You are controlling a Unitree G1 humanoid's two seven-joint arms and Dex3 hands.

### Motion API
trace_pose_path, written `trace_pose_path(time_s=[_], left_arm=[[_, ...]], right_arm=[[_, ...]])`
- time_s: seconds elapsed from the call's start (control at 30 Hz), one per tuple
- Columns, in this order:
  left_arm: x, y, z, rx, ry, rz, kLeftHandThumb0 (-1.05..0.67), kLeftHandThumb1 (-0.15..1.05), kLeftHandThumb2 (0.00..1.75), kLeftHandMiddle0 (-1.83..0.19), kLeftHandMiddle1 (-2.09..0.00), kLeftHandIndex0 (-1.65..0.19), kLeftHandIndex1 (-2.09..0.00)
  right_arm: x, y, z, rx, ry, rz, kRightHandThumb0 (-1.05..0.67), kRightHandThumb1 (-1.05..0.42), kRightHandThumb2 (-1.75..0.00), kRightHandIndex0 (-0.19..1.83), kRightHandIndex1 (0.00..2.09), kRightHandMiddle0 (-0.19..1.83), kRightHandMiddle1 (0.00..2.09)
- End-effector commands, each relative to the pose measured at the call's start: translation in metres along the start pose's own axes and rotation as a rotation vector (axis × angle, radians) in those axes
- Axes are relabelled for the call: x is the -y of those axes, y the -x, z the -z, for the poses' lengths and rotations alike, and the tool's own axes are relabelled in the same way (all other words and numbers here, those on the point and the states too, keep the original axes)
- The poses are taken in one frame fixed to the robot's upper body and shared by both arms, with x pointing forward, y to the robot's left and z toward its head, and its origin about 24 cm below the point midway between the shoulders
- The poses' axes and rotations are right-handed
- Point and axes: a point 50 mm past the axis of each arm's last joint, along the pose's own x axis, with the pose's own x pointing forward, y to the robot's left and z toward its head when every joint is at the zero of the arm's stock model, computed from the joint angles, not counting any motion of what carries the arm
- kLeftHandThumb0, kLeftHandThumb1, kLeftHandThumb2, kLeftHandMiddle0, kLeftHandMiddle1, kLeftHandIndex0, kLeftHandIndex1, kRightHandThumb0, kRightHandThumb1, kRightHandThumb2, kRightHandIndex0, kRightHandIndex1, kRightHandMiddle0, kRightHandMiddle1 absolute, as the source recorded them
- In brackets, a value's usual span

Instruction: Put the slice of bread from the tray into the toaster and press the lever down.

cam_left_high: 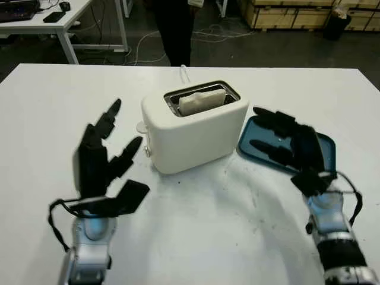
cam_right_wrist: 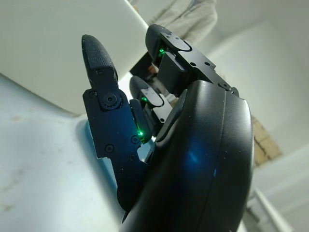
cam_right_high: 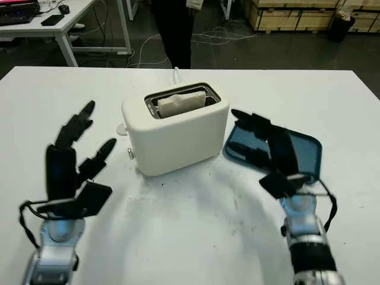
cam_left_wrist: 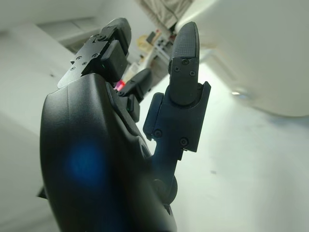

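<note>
A slice of bread stands in the slot of the white toaster at the table's middle, its top edge level with the slot rim. The toaster's lever juts from its left end, high up. A dark blue tray lies to the right of the toaster with nothing on it. My left hand is open to the left of the toaster, a short way from the lever. My right hand is open above the tray, beside the toaster's right end.
The white table has bare room in front of the toaster. A person in dark trousers stands behind the far edge. A white cord runs from the toaster's back. A desk and wooden crates stand farther off.
</note>
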Motion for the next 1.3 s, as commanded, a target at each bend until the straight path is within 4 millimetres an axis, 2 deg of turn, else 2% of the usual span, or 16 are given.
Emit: trace_pose_path(time_s=[0.0,0.1,0.23,0.3,0.4,0.5,0.63,0.9,1.07,1.27], left_arm=[[-0.012,-0.010,-0.005,0.064,-0.063,-0.008,-0.38,0.91,0.04,-0.45,-0.67,-0.60,-0.08],[-0.026,-0.022,-0.007,0.138,-0.132,-0.020,-0.28,0.85,0.01,-0.58,-0.68,-0.71,-0.12],[-0.037,-0.034,-0.006,0.233,-0.203,0.027,-0.09,0.76,0.01,-0.90,-0.73,-0.96,-0.20],[-0.041,-0.039,-0.005,0.271,-0.263,0.075,-0.02,0.73,0.00,-1.02,-0.66,-1.05,-0.18],[-0.046,-0.045,-0.006,0.313,-0.334,0.134,-0.01,0.70,0.00,-1.11,-0.59,-1.15,-0.16],[-0.048,-0.051,-0.007,0.335,-0.369,0.177,-0.08,0.68,0.00,-1.19,-0.60,-1.22,-0.15],[-0.044,-0.053,-0.007,0.337,-0.413,0.228,-0.13,0.69,0.00,-1.19,-0.70,-1.26,-0.10],[-0.029,-0.054,-0.002,0.329,-0.456,0.306,-0.08,0.66,0.00,-1.12,-0.88,-1.26,-0.04],[-0.019,-0.054,0.002,0.348,-0.461,0.314,-0.05,0.66,0.00,-1.04,-1.12,-1.28,-0.02],[-0.008,-0.055,0.007,0.346,-0.454,0.305,-0.02,0.67,0.00,-0.99,-1.23,-1.27,-0.01]], right_arm=[[0.001,0.004,0.001,-0.021,-0.055,0.066,-0.44,-0.89,0.00,0.79,0.09,0.72,0.01],[0.001,0.010,0.002,-0.019,-0.084,0.100,-0.43,-0.91,-0.01,0.81,0.07,0.72,0.01],[0.003,0.010,0.000,-0.011,-0.085,0.111,-0.43,-0.92,-0.02,0.81,0.05,0.72,0.00],[0.003,0.009,-0.001,-0.007,-0.095,0.111,-0.42,-0.91,-0.01,0.81,0.04,0.72,0.00],[0.003,0.006,-0.004,-0.001,-0.107,0.115,-0.39,-0.91,0.00,0.81,0.03,0.72,0.00],[0.004,0.004,-0.005,0.003,-0.108,0.122,-0.40,-0.90,0.00,0.81,0.02,0.72,0.00],[0.005,0.001,-0.007,0.007,-0.113,0.127,-0.37,-0.90,0.00,0.81,0.02,0.71,0.00],[0.008,-0.005,-0.016,0.021,-0.089,0.121,-0.29,-0.87,0.00,0.83,0.02,0.73,0.01],[0.005,-0.007,-0.015,0.024,-0.100,0.112,-0.31,-0.88,0.00,0.84,0.01,0.74,0.01],[0.005,-0.006,-0.014,0.015,-0.102,0.108,-0.33,-0.89,0.00,0.84,0.01,0.75,0.01]])
